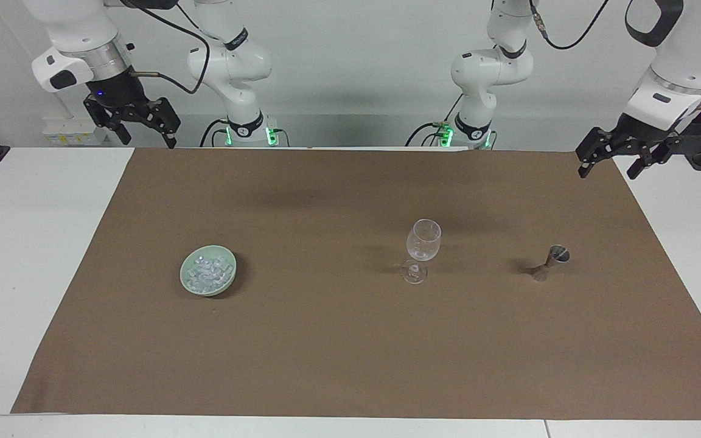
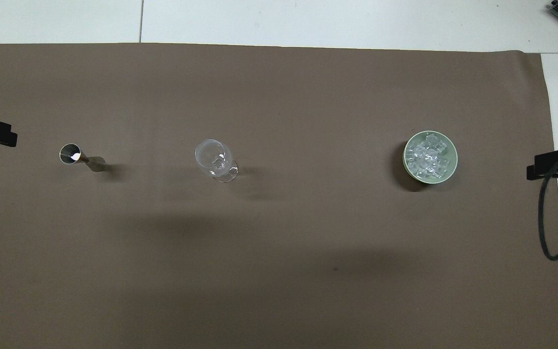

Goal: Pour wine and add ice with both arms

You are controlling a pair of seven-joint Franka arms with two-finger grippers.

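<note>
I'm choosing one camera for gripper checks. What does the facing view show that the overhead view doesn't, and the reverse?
Facing only: both white arms, with the left gripper and right gripper open, raised at the brown mat's corners.

Overhead only: straight into the metal jigger's cup.

Both: clear wine glass upright, ice cubes heaped in the pale green dish.

High facing camera across the table toward both arms; steep overhead opposite; shared brown mat (image 1: pixel 350 340).
</note>
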